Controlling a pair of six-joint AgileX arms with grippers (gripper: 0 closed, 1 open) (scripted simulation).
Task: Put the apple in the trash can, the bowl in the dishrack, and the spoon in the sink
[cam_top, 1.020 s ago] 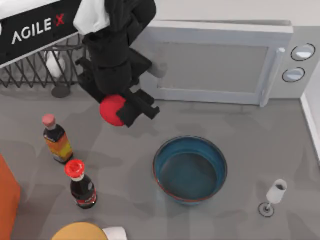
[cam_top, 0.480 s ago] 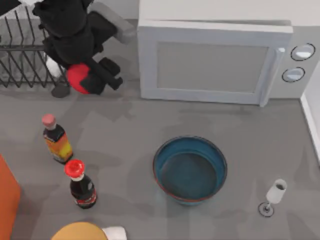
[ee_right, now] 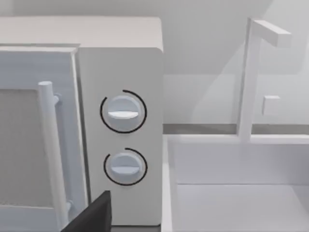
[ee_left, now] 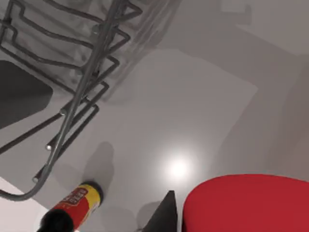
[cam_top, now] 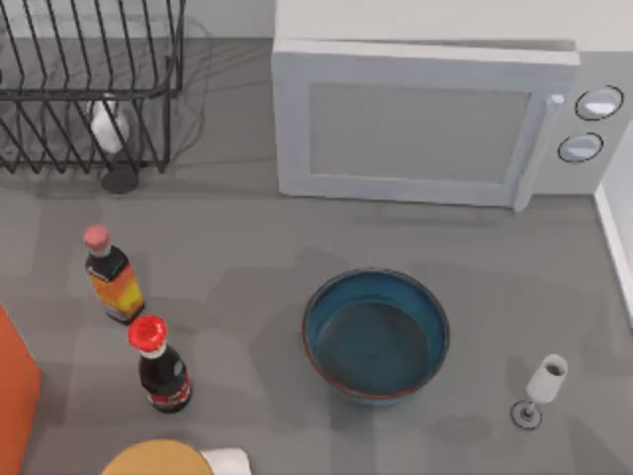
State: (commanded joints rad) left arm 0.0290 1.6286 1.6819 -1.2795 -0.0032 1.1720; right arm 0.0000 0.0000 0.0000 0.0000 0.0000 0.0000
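The red apple [ee_left: 251, 203] sits close under the left wrist camera, with my left gripper [ee_left: 241, 223] shut on it and one black finger [ee_left: 166, 215] beside it. It hangs above the grey table near the corner of the black wire dishrack [ee_left: 82, 92]. In the top view the dishrack [cam_top: 89, 89] stands at the back left. The teal-blue bowl [cam_top: 376, 334] stands upright and empty at centre right. My right gripper [ee_right: 94, 217] hovers facing the microwave's knobs, beside the white sink [ee_right: 231, 193]. The spoon and trash can are out of view.
A white microwave [cam_top: 415, 124] fills the back. A pink-capped bottle [cam_top: 111, 277] and a red-capped bottle [cam_top: 158, 366] stand at the left, and a yellow-orange disc [cam_top: 158, 460] at the front. A wine glass [cam_top: 539, 388] is front right, an orange box [cam_top: 15, 396] at the left edge.
My left arm has carried the apple toward the back left, past the dishrack, and has left the top view. The bowl and bottles have not moved.
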